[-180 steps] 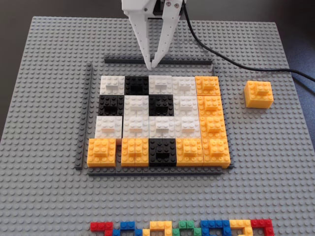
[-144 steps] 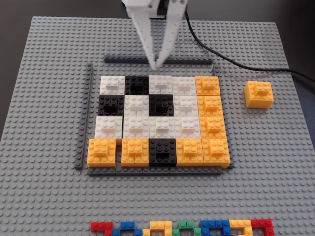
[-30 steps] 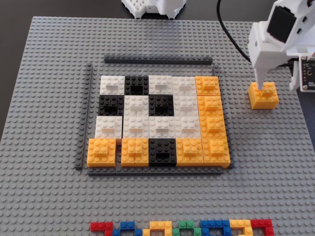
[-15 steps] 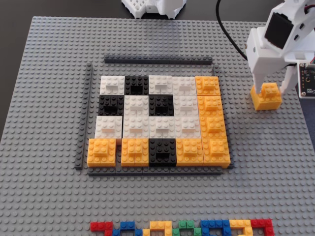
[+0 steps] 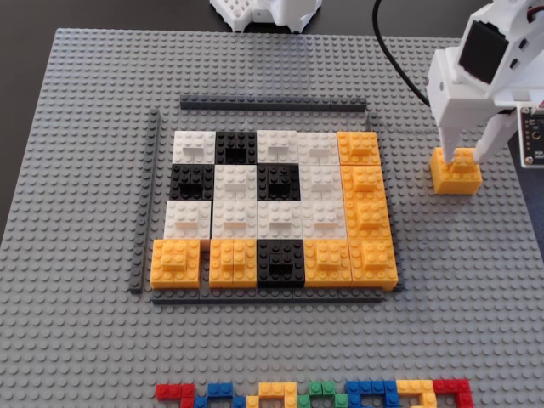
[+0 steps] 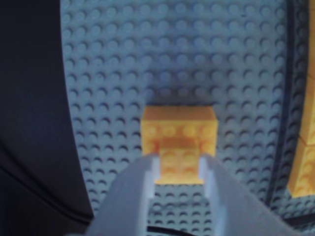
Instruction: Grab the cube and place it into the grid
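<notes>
In the fixed view, a dark grey strip (image 5: 145,204) stands at the far left on the light grey studded baseplate (image 5: 76,127). Beside it lies the grid (image 5: 276,208), a mosaic of white, black and orange blocks, with another dark strip (image 5: 272,104) above it. Along the bottom edge runs a row of small multicoloured bricks (image 5: 314,393). To the right of the grid, well apart from it, the orange-yellow cube (image 5: 456,172) sits on the baseplate. The white gripper (image 5: 464,155) comes down over it, its fingers (image 5: 445,136) on either side of the raised top piece. In the wrist view the fingers (image 6: 147,177) flank that top piece (image 6: 179,160) closely; whether they press on it cannot be told.
</notes>
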`<state>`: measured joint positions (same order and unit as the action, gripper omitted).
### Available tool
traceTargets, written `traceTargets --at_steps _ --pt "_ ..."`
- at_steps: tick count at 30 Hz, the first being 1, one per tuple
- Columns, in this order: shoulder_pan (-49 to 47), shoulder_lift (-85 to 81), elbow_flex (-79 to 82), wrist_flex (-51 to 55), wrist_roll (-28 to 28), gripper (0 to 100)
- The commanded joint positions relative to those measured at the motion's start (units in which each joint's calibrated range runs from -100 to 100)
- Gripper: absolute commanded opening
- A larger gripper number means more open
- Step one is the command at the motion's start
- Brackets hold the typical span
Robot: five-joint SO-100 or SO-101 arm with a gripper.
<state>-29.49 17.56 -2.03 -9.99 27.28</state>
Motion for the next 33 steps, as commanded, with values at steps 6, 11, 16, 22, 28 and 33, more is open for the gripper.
traceTargets --at_steps 6,11,16,22,28,33 --pt "0.8 -5.2 -3.3 3.1 0.7 3" --pt "0.5 -10.2 -5.5 6.2 1.0 3" --pt "-0.1 -17.0 -5.4 8.6 1.3 3" --pt "0.5 -25.3 -2.3 11.4 3.1 3" --pt "4.6 -32.9 7.6 11.1 5.6 3" --pt "8.1 -38.2 17.1 9.3 7.6 4"
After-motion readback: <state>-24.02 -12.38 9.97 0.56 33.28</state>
